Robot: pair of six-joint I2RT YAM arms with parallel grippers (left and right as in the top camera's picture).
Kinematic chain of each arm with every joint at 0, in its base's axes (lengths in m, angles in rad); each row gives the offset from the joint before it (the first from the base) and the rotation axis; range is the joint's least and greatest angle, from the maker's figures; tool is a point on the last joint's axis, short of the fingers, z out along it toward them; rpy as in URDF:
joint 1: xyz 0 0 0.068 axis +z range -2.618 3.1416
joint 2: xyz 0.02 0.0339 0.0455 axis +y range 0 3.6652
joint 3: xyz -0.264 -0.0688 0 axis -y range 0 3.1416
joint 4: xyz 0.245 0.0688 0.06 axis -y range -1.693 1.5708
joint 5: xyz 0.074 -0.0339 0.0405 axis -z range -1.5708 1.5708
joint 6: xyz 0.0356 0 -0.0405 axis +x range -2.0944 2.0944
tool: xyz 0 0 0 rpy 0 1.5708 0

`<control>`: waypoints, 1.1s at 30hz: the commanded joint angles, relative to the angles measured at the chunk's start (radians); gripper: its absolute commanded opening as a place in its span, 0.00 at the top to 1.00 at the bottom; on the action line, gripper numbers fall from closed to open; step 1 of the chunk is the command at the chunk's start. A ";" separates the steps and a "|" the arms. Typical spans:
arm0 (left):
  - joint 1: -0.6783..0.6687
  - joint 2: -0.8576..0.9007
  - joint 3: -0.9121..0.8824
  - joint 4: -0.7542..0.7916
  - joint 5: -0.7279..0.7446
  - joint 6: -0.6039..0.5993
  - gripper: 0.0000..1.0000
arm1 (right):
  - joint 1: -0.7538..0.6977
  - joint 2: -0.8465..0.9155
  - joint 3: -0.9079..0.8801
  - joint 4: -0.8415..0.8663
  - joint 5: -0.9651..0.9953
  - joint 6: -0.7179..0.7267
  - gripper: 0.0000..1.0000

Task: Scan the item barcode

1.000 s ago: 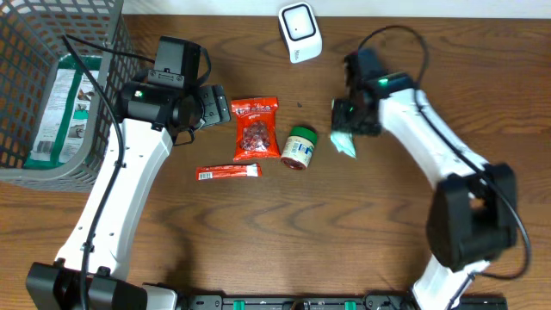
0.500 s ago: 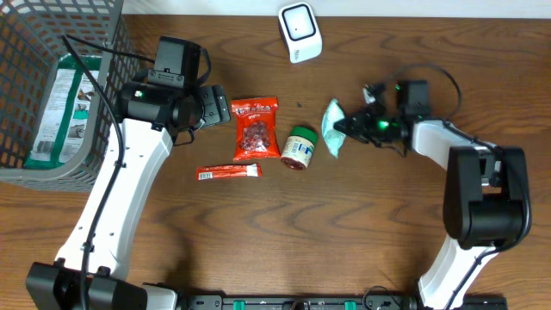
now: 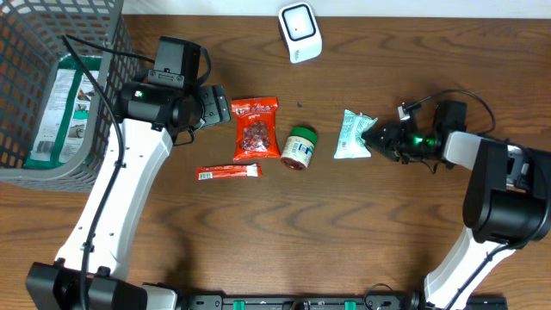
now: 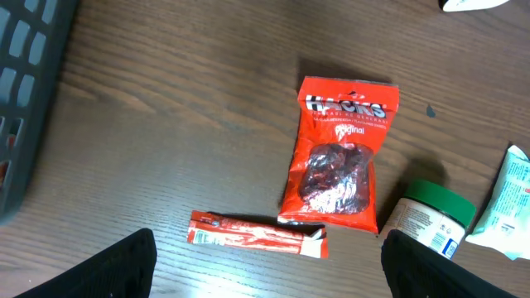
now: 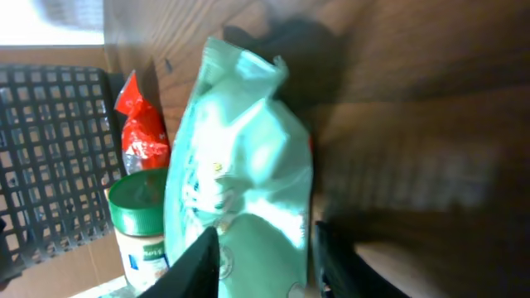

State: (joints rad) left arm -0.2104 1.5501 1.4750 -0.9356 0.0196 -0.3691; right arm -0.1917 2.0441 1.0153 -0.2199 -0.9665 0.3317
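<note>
Overhead: both grippers unclenched

Left gripper (image 3: 219, 108) hovers spread wide and empty beside the red snack bag (image 3: 256, 129). Right gripper (image 3: 380, 138), fingers partly parted, straddles one end of the mint packet (image 3: 354, 136), which lies flat on the table near the green-lidded jar (image 3: 300, 146).

The overhead camera looks straight down on the worktop (image 3: 284, 232) from well above, with the green-lidded jar (image 3: 300, 146) near the middle of its frame. It takes in both arms, the wire basket (image 3: 34, 34) far left of the jar and the white scanner (image 3: 300, 32) beyond it. The left wrist camera also faces down, nearer, from left of the jar, which sits at its lower right with the red bag (image 4: 338, 157) and red stick pack (image 4: 257, 235) beside it. The right wrist camera lies low on the jar's right, rolled sideways, looking along the worktop past the mint-green packet (image 5: 240, 165), very close, to the jar. All three share jar, bag and packet.
</note>
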 commanded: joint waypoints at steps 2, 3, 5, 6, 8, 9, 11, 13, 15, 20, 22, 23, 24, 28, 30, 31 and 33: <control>0.003 -0.013 0.002 -0.002 -0.009 0.004 0.13 | 0.001 -0.032 0.029 -0.116 0.296 -0.063 0.58; 0.003 -0.013 0.002 -0.002 -0.009 0.004 0.13 | 0.004 -0.056 0.058 -0.169 0.331 -0.072 0.57; 0.003 -0.013 0.002 -0.002 -0.010 0.004 0.13 | 0.014 -0.102 0.110 -0.258 0.373 -0.088 0.60; 0.003 -0.013 0.002 -0.002 -0.009 0.004 0.13 | 0.023 -0.124 0.132 -0.295 0.388 -0.097 0.62; 0.003 -0.013 0.002 -0.002 -0.009 0.004 0.13 | 0.052 -0.175 0.174 -0.355 0.401 -0.119 0.68; 0.003 -0.013 0.002 -0.002 -0.009 0.004 0.13 | 0.073 -0.200 0.187 -0.367 0.401 -0.125 0.74; 0.003 -0.013 0.002 -0.002 -0.009 0.004 0.13 | 0.117 -0.234 0.195 -0.361 0.401 -0.125 0.86; 0.003 -0.013 0.002 -0.002 -0.009 0.004 0.13 | 0.166 -0.255 0.195 -0.333 0.414 -0.123 0.95; 0.003 -0.013 0.002 -0.002 -0.010 0.004 0.13 | 0.211 -0.257 0.195 -0.303 0.438 -0.119 0.99; 0.003 -0.013 0.002 -0.002 -0.009 0.004 0.13 | 0.315 -0.215 0.194 -0.282 0.681 -0.066 0.99; 0.003 -0.013 0.002 -0.002 -0.009 0.004 0.13 | 0.336 -0.183 0.194 -0.278 0.715 -0.066 0.99; 0.003 -0.013 0.002 -0.002 -0.009 0.004 0.13 | 0.344 -0.165 0.194 -0.278 0.731 -0.066 0.99; 0.003 -0.013 0.002 -0.002 -0.009 0.004 0.13 | 0.351 -0.144 0.194 -0.283 0.754 -0.065 0.99; 0.003 -0.013 0.002 -0.002 -0.009 0.004 0.13 | 0.358 -0.091 0.194 -0.333 0.794 -0.040 0.99; 0.003 -0.013 0.002 -0.002 -0.009 0.004 0.13 | 0.357 -0.070 0.194 -0.351 0.806 -0.037 0.97; 0.003 -0.013 0.002 -0.002 -0.009 0.004 0.13 | 0.357 -0.061 0.193 -0.354 0.810 -0.037 0.95; 0.003 -0.013 0.002 -0.002 -0.010 0.004 0.13 | 0.357 -0.052 0.193 -0.357 0.811 -0.037 0.91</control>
State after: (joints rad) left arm -0.2104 1.5501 1.4750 -0.9356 0.0196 -0.3695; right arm 0.1612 1.9335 1.2221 -0.5545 -0.2394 0.2802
